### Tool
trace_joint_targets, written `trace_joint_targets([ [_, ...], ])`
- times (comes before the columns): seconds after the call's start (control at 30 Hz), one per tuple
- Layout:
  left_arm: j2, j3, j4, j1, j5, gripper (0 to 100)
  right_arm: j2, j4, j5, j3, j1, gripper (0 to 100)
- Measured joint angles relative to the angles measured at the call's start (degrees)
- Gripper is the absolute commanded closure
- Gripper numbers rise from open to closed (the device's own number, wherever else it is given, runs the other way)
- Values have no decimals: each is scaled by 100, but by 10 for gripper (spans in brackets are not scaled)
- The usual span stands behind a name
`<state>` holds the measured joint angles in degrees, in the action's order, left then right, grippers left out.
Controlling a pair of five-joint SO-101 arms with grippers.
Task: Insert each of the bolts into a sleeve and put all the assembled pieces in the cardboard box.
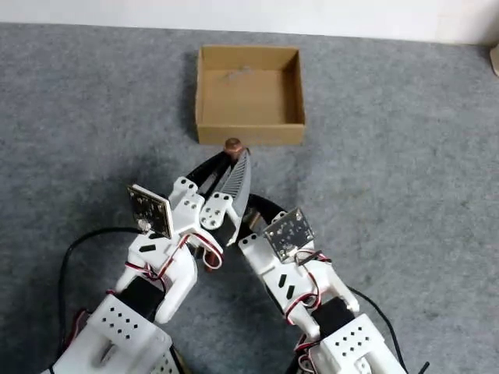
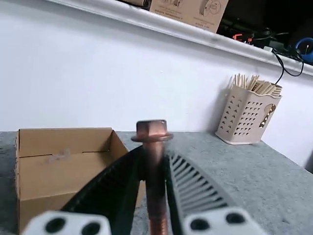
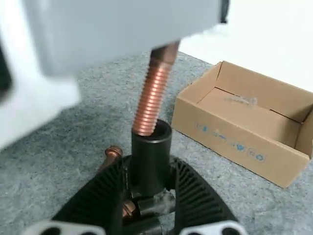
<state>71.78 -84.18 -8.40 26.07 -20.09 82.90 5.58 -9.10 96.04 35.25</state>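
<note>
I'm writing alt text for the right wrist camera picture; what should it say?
The right hand grips a black sleeve upright while a copper bolt, threaded end down, meets the sleeve's mouth from above. An open cardboard box sits behind on grey carpet.

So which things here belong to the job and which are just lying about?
Job: bolt in the left gripper; sleeve in the right gripper; another bolt on the table; cardboard box.
Lying about: basket of sticks; brown carton behind.
</note>
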Motion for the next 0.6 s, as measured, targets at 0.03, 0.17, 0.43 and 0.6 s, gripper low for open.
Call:
trace_joint_targets([
  [0.03, 0, -9, -79, 0, 0, 995, 0, 0, 0, 0, 0, 994],
  [0.17, -9, -281, -413, 35, 308, 995, 9, 316, 9, 0, 0, 994],
  [0.43, -18, -563, -448, 255, 668, 995, 9, 1459, 712, -422, -26, 994],
  [0.6, -18, -563, -879, 246, 668, 995, 9, 1459, 738, -440, -9, 994],
])
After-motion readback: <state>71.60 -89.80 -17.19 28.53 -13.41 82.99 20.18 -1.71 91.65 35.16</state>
